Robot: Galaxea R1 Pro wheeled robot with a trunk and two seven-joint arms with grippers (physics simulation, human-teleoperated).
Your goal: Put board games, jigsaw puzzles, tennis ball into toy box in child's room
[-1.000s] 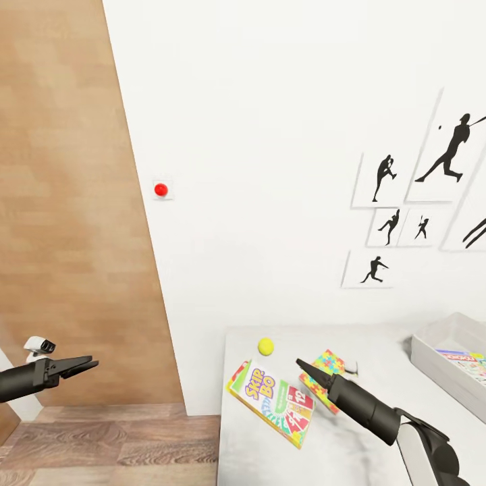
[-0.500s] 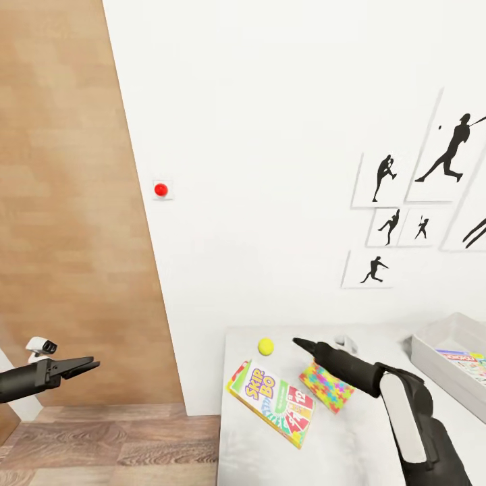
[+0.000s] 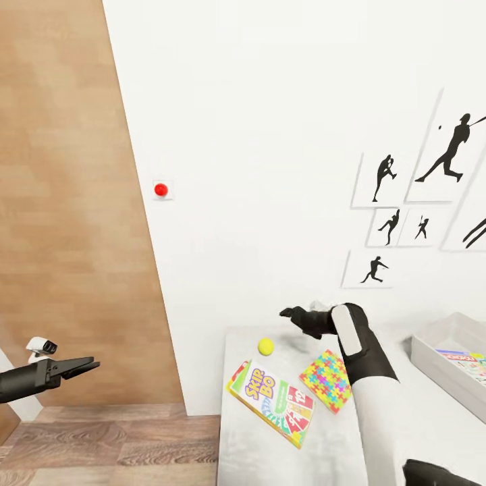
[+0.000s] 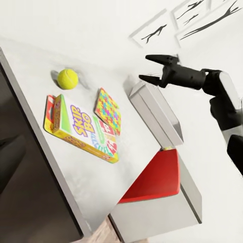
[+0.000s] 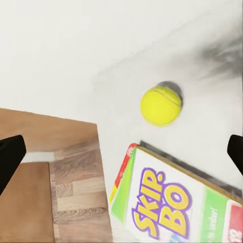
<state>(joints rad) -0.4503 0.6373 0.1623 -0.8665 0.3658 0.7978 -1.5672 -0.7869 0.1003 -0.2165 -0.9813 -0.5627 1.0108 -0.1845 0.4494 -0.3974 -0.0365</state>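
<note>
White wall with black silhouette pictures [image 3: 405, 196] backs the light grey table [image 3: 405, 432], where the toy box [image 3: 449, 354] sits at the right with a printed game box inside. Left of it lie the Skip-Bo board game [image 3: 273, 402], a jigsaw puzzle [image 3: 327, 380] and the tennis ball [image 3: 266, 346]. Above the ball hangs the right gripper [image 4: 147, 68], open and empty; the left gripper [image 3: 81, 366], also open and empty, is off beside the wooden door [image 3: 67, 202].

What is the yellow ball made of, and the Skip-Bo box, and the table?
The tennis ball looks fuzzy, like felt over rubber, with a pale curved seam, though the render leaves it open. The Skip-Bo box looks like printed cardboard with glossy colours and thin edges. The table top looks smooth, matte light grey, maybe laminate or painted wood.
</note>
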